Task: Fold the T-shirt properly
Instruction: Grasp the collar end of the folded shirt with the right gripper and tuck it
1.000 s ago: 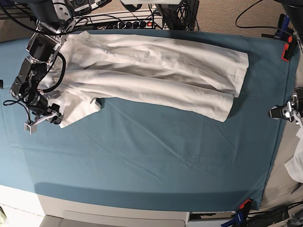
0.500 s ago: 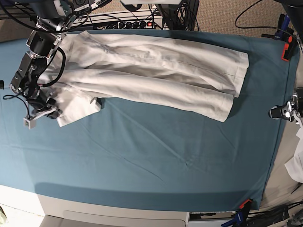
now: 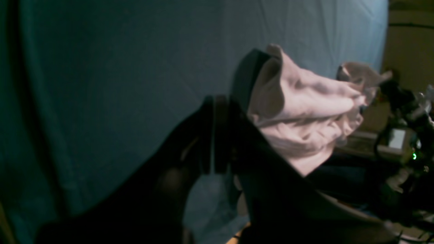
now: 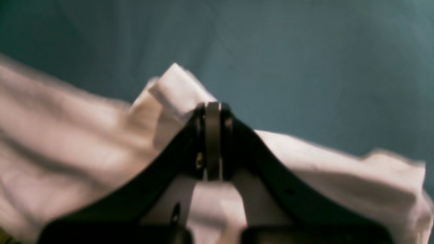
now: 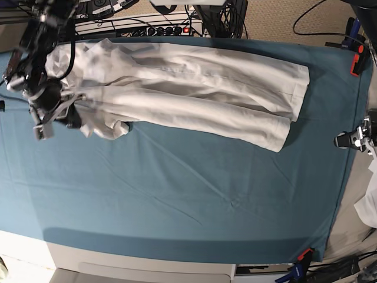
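T-shirt [image 5: 194, 88], white and wrinkled, lies folded lengthwise across the far half of my teal cloth sheet [image 5: 194, 194], hem end toward the right of the base view. My right gripper [image 4: 213, 142] has its jaws pressed together on a fold of the shirt's sleeve end, at the left in the base view. My left gripper [image 3: 217, 135] sits just inside the sheet's edge, jaws closed too; whether the bunched pale fabric beside it is pinched, I cannot tell.
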